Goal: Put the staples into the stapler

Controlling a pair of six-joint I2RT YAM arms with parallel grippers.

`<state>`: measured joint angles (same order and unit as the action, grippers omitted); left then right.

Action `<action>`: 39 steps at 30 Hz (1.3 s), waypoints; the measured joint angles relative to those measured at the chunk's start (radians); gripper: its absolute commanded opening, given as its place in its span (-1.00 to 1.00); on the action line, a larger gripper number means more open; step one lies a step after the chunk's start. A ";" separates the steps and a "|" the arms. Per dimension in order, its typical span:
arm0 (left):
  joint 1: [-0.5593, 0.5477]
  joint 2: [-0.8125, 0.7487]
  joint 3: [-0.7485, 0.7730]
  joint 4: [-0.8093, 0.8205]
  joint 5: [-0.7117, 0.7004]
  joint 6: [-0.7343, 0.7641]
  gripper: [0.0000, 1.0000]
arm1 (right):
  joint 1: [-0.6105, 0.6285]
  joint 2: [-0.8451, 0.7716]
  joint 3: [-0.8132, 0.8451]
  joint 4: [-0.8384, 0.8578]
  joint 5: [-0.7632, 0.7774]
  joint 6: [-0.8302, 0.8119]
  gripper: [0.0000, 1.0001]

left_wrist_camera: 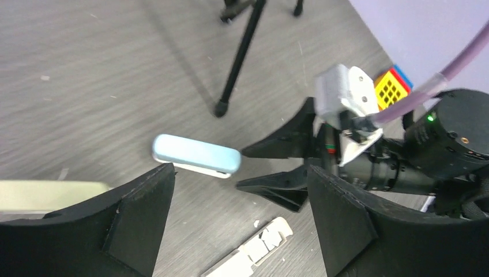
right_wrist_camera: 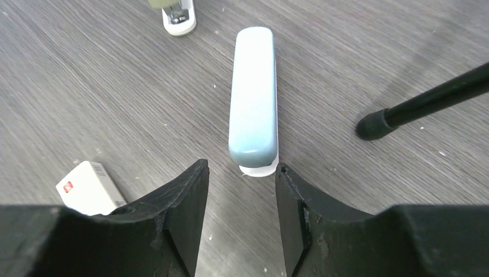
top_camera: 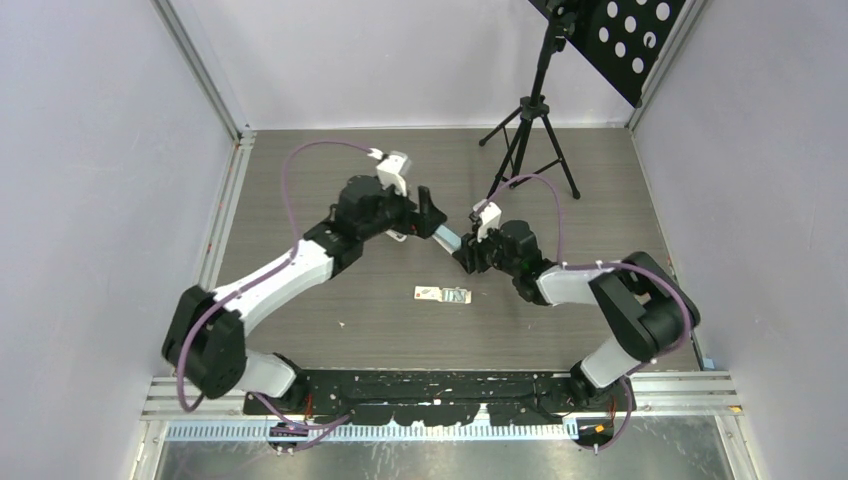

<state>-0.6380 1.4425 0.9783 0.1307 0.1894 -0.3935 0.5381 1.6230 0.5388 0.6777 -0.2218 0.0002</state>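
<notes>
Right claw [right_wrist_camera: 242, 168], two matte black wedge-shaped fingers with rough, chipped edges, stands apart at the bottom of its wrist view. The rounded near end of the pale blue smooth plastic stapler [right_wrist_camera: 254, 98], which has a white base, lies at the gap between the tips. Table shows on the left side of it; on the right the tip is just beside it, and contact cannot be told.

Left claw [left_wrist_camera: 239, 173], of the same black material, gapes wide at the bottom of its view and holds nothing; the stapler lies on the table beyond its tips.

Everything rests on the grey wood-grain table [top_camera: 620, 200]. The small flat white cardboard staples box [right_wrist_camera: 86, 187] lies at the lower left of the right wrist view, with a small red mark on its top and fine dark lines on one end; the writing is too small to read. From above it sits mid-frame, below the stapler, and what it holds cannot be made out.

A beige-topped second stapler [right_wrist_camera: 176, 14] with a white base shows at the top edge, and a black tripod leg [right_wrist_camera: 375, 123] with a rounded foot at the right.
</notes>
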 measured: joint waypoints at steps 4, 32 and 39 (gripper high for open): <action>0.077 -0.138 -0.036 -0.034 -0.027 0.006 0.84 | 0.003 -0.135 0.004 -0.144 0.026 0.040 0.03; 0.184 -0.576 -0.119 -0.449 -0.315 0.459 0.96 | 0.051 0.185 0.784 -1.197 0.142 -0.022 0.01; 0.184 -0.609 -0.138 -0.450 -0.325 0.481 0.95 | 0.067 0.285 0.868 -1.240 0.166 -0.048 -0.35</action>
<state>-0.4538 0.8333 0.8402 -0.3191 -0.1360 0.0879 0.6052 1.9079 1.4067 -0.5621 -0.0563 -0.0483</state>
